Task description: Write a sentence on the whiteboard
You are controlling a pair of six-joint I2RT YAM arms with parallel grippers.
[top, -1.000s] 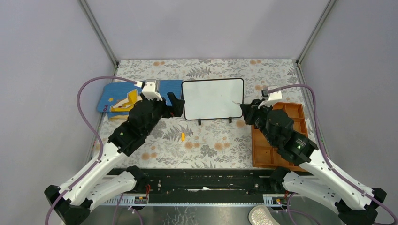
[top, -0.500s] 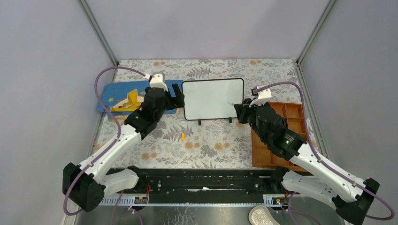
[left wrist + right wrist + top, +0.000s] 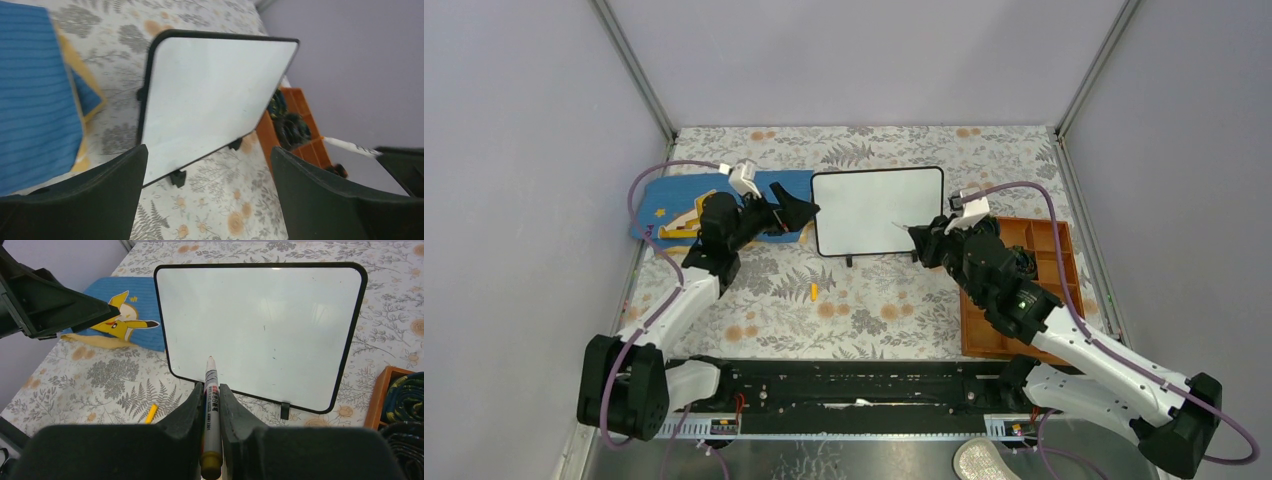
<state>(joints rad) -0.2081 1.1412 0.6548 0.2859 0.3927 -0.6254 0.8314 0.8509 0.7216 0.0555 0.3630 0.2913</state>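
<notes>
Grey walls close in a worktop [image 3: 874, 310] covered with a floral cloth. The whiteboard [image 3: 879, 210] stands on its small black feet near the middle of it, towards the back, leaning slightly backwards. Its face shows plain glossy white with a few faint specks.

The left gripper [image 3: 796, 212] hovers just beside the board's left edge, over the right end of a blue mat [image 3: 669, 200] with a yellow figure on it. Its jaws are spread wide with nothing between them.

The right gripper [image 3: 211, 389] sits in front of the board's lower right part. Its jaws are clamped on a marker [image 3: 211, 405], whose white tip points at the board's white face. In the left wrist view the tip stands clear of the frame.

A small orange piece [image 3: 813, 291] lies on the cloth in front of the board, well apart from both arms. To the right of the board, an orange-brown tray [image 3: 984, 320] with compartments holds some dark coiled things [image 3: 405, 395].
</notes>
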